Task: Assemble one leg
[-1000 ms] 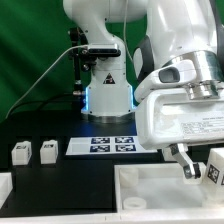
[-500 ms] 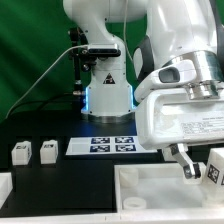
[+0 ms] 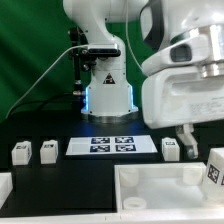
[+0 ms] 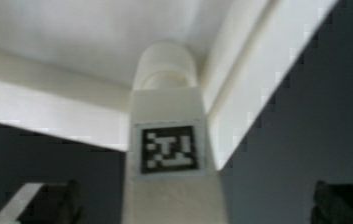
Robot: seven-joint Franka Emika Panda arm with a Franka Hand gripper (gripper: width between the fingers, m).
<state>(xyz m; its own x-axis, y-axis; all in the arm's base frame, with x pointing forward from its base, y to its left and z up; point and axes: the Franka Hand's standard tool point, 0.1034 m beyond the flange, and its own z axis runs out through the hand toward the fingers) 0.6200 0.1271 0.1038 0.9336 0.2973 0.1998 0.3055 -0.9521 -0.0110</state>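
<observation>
A white square leg (image 4: 169, 110) with a black marker tag fills the middle of the wrist view, and its rounded end lies against a white panel (image 4: 66, 80). My gripper (image 4: 194, 205) is open. Its dark fingers (image 4: 45, 203) stand wide on either side of the leg with a gap on each side. In the exterior view the gripper (image 3: 190, 140) hangs at the right under the big white wrist housing. The tagged leg (image 3: 215, 168) shows just below it at the frame's edge.
The marker board (image 3: 112, 146) lies mid-table before the arm's base. Two small white tagged parts (image 3: 20, 152) (image 3: 47, 151) sit at the exterior view's left, another (image 3: 170, 148) beside the marker board. A large white rimmed panel (image 3: 160, 172) fills the foreground.
The wrist and gripper have risen, uncovering the small part beside the marker board. The leg stays at the right edge.
</observation>
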